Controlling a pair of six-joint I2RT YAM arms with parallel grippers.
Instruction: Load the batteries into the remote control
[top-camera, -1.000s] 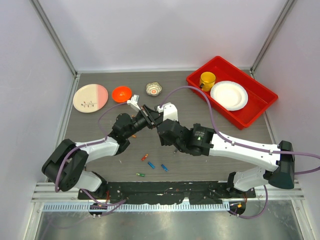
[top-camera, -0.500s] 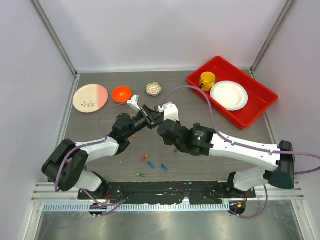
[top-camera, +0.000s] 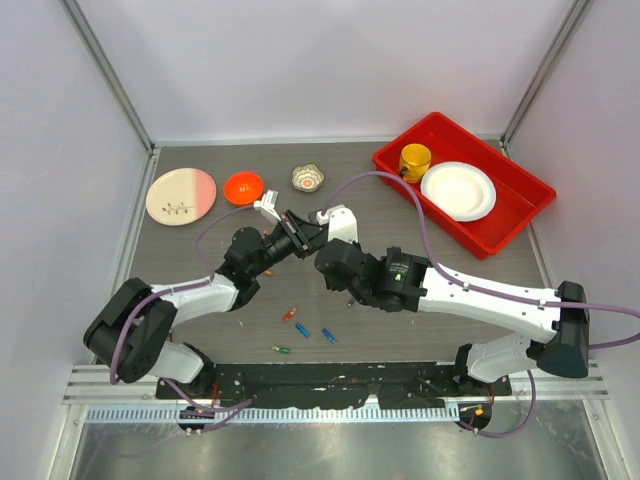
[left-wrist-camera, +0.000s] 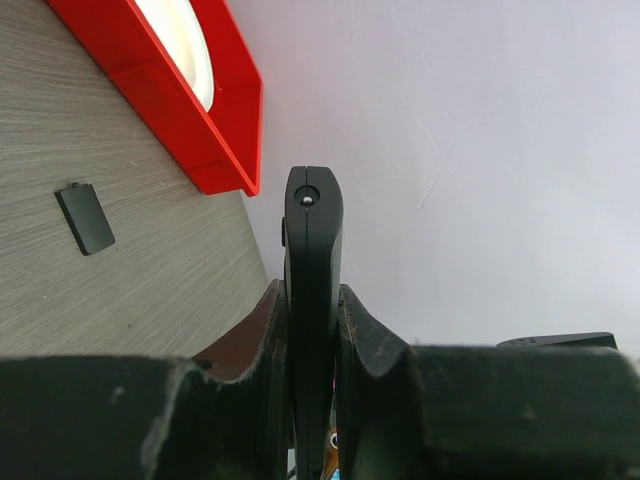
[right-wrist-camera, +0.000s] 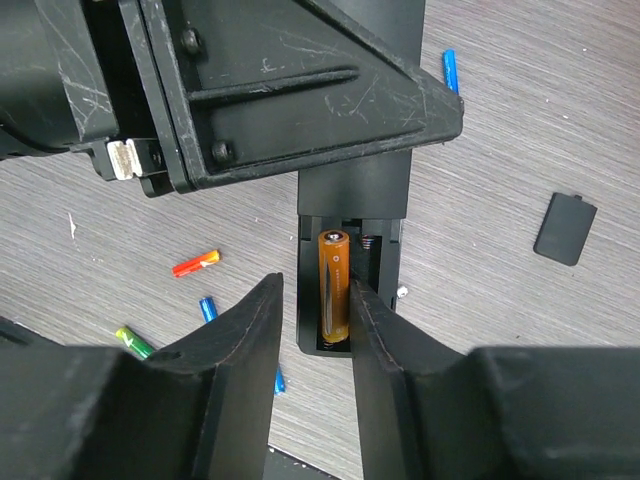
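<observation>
A grey wood-grain worktop (top-camera: 360, 160) is shown. Along its far side a pink-and-cream plate (top-camera: 181, 196), an orange bowl (top-camera: 243, 187) just beside it and a crinkled foil cup (top-camera: 309, 178) are set, with a red tray (top-camera: 520, 200) at the far right. Nearer the front, an orange battery (top-camera: 289, 314), two blue batteries (top-camera: 302, 331) and a green battery (top-camera: 281, 349) are scattered close together. A flat black squarish piece (left-wrist-camera: 85, 218) is laid near the tray.

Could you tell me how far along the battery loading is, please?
Done: the cover lies detached on the table. In hand: the left gripper clamps the remote control; an orange battery sits in its recess between the fingers of the right gripper. Left: the neighbouring slot looks empty, with loose batteries nearby.
</observation>
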